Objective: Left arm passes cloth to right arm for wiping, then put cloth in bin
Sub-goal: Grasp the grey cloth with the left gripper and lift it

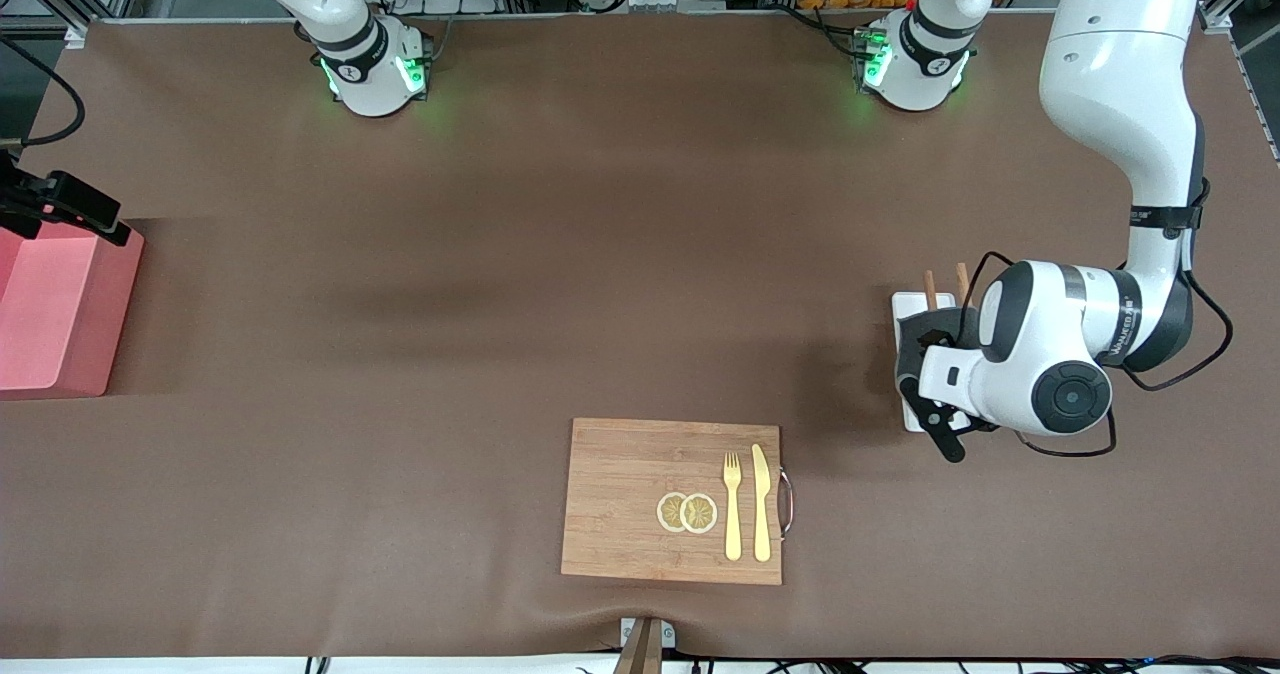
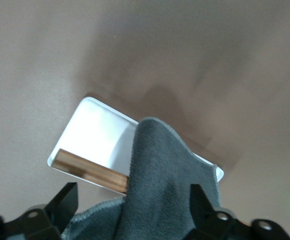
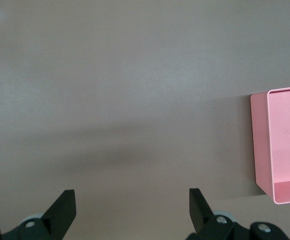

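Nearest the front camera, a wooden board (image 1: 671,501) lies on the brown desk (image 1: 500,304) and carries two lemon slices (image 1: 687,512), a golden fork (image 1: 732,505) and a golden knife (image 1: 762,502); none of these is being handled. Farther from the camera, toward the left arm's end of the desk, the left arm (image 1: 1120,204) bends down over a white tray (image 2: 97,142) that has a wooden strip (image 2: 90,171) along one edge. The left gripper (image 2: 129,207) hangs over this tray with the cloth (image 2: 162,185) bunched between its spread fingers (image 2: 64,202); the dark grey fabric drapes over part of the tray, and the fingers are not pinching it yet. Toward the right arm's end of the desk stands the pink bin (image 1: 50,309), at about the same depth as the tray and well apart from it. The right arm (image 1: 350,44) shows its base and its gripper in the front view, and it waits; the right gripper (image 3: 129,207) hovers over bare desk with its fingers released and holding nothing, the bin (image 3: 285,145) near it. The handover likely turns on this: the cloth sits at the left arm's end, well apart from the right gripper, so the left arm is much nearer and would have to carry the cloth across toward the right arm's end.
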